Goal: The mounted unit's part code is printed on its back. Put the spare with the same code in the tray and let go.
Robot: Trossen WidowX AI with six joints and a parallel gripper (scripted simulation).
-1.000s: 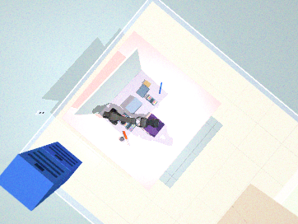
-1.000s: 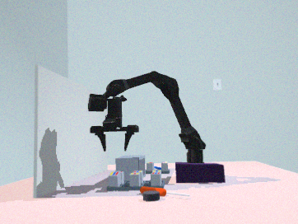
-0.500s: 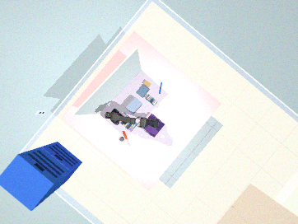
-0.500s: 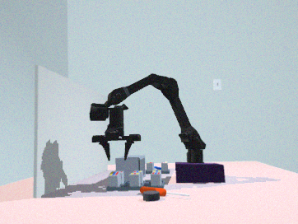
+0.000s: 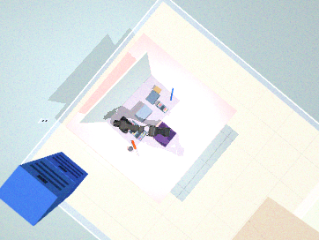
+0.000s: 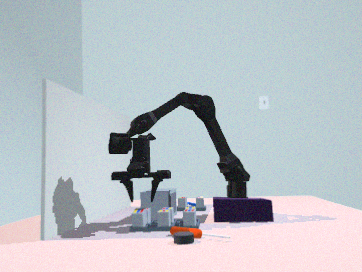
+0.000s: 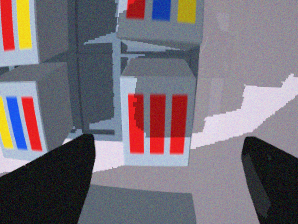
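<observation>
My gripper (image 6: 143,200) (image 7: 170,146) is partly open and empty, pointing down, its fingertips above the wall-side end of the spares rack (image 6: 162,228) (image 7: 95,90). Between the fingertips in the wrist view is a light grey spare (image 7: 156,157) with three red stripes, partly in shadow. A spare with red, blue and yellow stripes (image 7: 161,30) stands behind it, and one with yellow, blue and red stripes (image 7: 42,105) to its left. The large grey mounted unit (image 5: 144,111) (image 6: 158,200) stands beside the rack; its back is not seen. A blue-grey flat shape (image 5: 152,97), possibly the tray, lies beyond it.
An orange screwdriver (image 5: 134,145) (image 6: 186,232) and a dark puck (image 5: 129,149) (image 6: 183,238) lie in front of the rack. More coded parts (image 5: 161,106) (image 6: 200,203), a tan block (image 5: 157,89) and a blue bar (image 5: 172,93) lie on the far side. A tall panel (image 6: 75,165) stands beside the work area.
</observation>
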